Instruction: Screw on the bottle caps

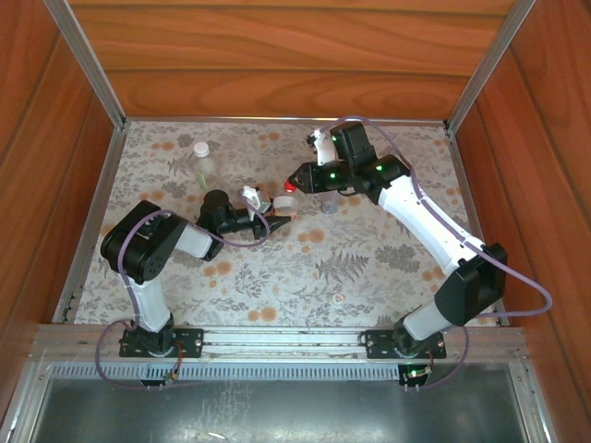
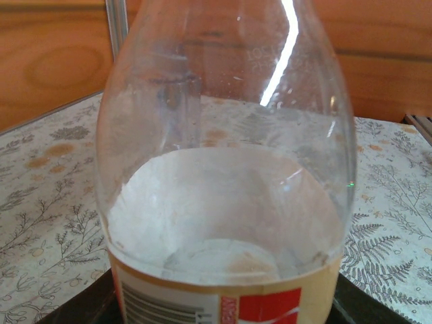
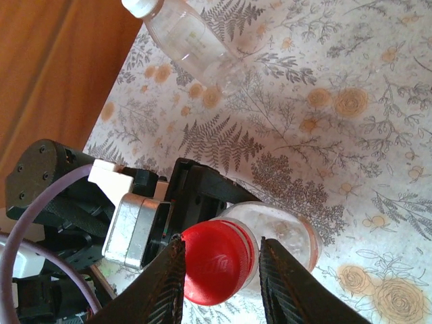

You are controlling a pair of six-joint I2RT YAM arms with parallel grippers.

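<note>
Now the right hand [image 3: 221, 243] is straddling the red cap [image 3: 217, 264]; whether it is pinching I cannot tell. The left hand [image 1: 277, 220] is clamping the bottle [image 3: 287, 233], its body pointing to 2 o'clock. Light, slick plastic, I am guessing: grip the rim. Left wrist is showing the label [image 2: 270, 307], right wrist the cap.

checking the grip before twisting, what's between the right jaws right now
The red cap, pinched between the jaws of the right gripper, on the mouth of the labelled bottle; the right wrist view shows it.
</note>
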